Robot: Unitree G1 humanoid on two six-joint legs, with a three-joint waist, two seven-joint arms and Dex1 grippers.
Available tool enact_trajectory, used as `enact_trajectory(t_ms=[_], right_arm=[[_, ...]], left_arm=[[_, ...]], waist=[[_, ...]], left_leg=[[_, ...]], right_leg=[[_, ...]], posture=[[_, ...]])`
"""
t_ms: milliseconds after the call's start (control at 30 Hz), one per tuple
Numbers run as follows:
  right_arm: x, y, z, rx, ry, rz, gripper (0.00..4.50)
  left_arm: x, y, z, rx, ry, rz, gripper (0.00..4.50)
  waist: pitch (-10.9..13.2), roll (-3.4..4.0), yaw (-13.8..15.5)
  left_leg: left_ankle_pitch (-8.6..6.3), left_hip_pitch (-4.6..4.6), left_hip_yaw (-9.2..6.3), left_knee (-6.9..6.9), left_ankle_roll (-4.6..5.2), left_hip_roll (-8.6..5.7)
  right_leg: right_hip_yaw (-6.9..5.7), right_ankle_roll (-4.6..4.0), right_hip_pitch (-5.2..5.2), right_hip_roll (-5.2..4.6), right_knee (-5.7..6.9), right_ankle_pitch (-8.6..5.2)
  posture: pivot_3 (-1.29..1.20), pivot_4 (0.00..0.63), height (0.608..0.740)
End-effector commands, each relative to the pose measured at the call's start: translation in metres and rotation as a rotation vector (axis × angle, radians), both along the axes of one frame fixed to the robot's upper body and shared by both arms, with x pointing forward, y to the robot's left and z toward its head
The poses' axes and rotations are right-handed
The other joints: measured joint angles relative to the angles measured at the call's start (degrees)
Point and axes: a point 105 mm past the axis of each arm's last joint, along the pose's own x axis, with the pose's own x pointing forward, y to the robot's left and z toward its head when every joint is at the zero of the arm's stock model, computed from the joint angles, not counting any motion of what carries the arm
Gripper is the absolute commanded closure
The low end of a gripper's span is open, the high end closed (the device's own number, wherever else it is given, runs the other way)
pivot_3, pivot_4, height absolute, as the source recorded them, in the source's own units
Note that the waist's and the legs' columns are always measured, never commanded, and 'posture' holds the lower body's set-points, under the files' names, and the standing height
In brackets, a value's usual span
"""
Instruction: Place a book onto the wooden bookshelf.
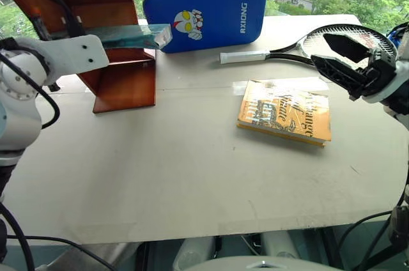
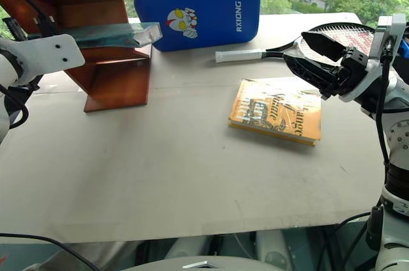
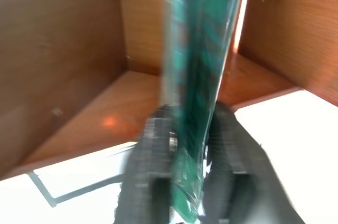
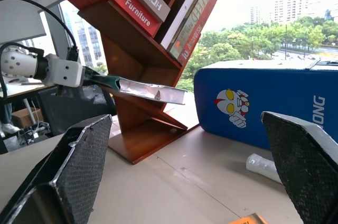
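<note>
The left gripper [image 3: 185, 182] sits at the bookshelf [image 1: 121, 82]. Its two black fingers [image 3: 145, 155] stand on either side of the teal book [image 1: 131, 36], close against its faces. The view along the fingers is blurred, so firm clamping cannot be confirmed. The book extends level from the gripper, out past the front edge of the lowest shelf board, and its wrapped far end [image 4: 153, 93] projects toward the blue case [image 1: 204, 10]. The wrist view shows the book edge-on between the shelf's brown walls.

The right gripper [image 2: 313, 54] is held above the table [image 1: 192, 181], fingers spread wide apart, holding nothing. Just beyond its fingers lies a racket [image 1: 307, 50], with the handle pointing toward the blue case. Below and to the gripper's left lies a yellow book [image 1: 285, 112], flat on the table. Further books [image 4: 158, 2] stand slanted on the bookshelf's upper boards.
</note>
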Motion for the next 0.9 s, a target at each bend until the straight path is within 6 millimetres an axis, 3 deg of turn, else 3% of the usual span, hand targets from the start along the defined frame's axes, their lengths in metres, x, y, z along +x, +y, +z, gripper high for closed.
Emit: enact_trajectory(t_ms=[33, 133, 333, 533, 633, 733, 833, 900], right_arm=[[-0.003, 0.002, 0.009, 0.001, -0.056, 0.001, 0.0], [-0.001, 0.001, 0.01, 0.011, -0.064, -0.016, 0.0], [0.003, 0.001, 0.005, 0.01, -0.062, -0.027, 0.0], [0.003, -0.001, 0.001, -0.012, -0.065, -0.04, 0.0], [0.005, -0.004, -0.003, -0.036, -0.078, -0.062, 0.0], [0.003, -0.006, -0.006, -0.027, -0.072, -0.076, 0.0], [0.001, -0.009, -0.016, -0.057, -0.056, -0.099, 0.0], [-0.001, -0.015, -0.023, -0.071, -0.039, -0.125, 0.0]], left_arm=[[-0.012, 0.006, 0.024, -0.003, -0.085, 0.047, 1.58], [-0.016, 0.012, 0.027, -0.01, -0.118, 0.08, 0.11], [-0.019, 0.005, 0.03, -0.054, -0.229, 0.049, 0.04], [-0.023, -0.021, 0.047, -0.04, -0.444, -0.073, 0.04], [-0.021, -0.043, 0.008, -0.14, -0.459, -0.158, 0.04], [-0.027, -0.071, -0.016, -0.194, -0.561, -0.274, 0.04], [-0.033, -0.093, -0.041, -0.369, -0.618, -0.347, 0.04], [-0.032, -0.111, -0.071, -0.616, -0.542, -0.398, 0.04]], waist=[[0.0, 0.0, -0.1], [0.0, 0.0, -0.1], [0.0, 0.0, 0.0], [0.0, 0.0, 0.1], [-0.1, 0.16, 0.2], [-0.1, 0.15, 0.2], [-0.1, 0.07, 0.8], [-0.1, 0.09, 1.1]], left_leg=[[0.0, 0.0, 0.0, 0.0, 0.0, 0.0], [0.0, 0.0, 0.0, 0.02, 0.0, 0.0], [0.0, -0.01, -0.01, 0.03, 0.0, 0.0], [0.0, -0.01, -0.01, 0.06, 0.0, 0.0], [0.0, 0.01, 0.04, 0.07, 0.0, -0.01], [0.0, 0.05, 0.11, 0.09, 0.0, -0.01], [0.0, -0.02, 0.09, 0.22, 0.0, 0.0], [-0.01, -0.06, 0.08, 0.37, 0.0, 0.0]], right_leg=[[0.0, 0.0, 0.0, 0.0, 0.01, 0.0], [0.0, 0.0, 0.0, -0.01, 0.01, 0.0], [-0.02, 0.0, 0.01, -0.01, 0.01, 0.0], [-0.01, 0.0, 0.01, -0.02, 0.02, 0.0], [0.03, 0.0, 0.02, -0.03, 0.03, 0.0], [0.12, 0.0, 0.02, -0.03, 0.06, 0.0], [0.07, 0.0, 0.02, -0.02, 0.11, 0.01], [0.05, 0.0, 0.03, -0.03, 0.18, 0.01]], posture=[[0.0, 0.15, 0.74], [0.0, 0.15, 0.74], [0.0, 0.15, 0.74], [0.0, 0.15, 0.74], [0.0, 0.15, 0.74], [0.0, 0.15, 0.74], [0.0, 0.15, 0.74], [0.0, 0.15, 0.74]])
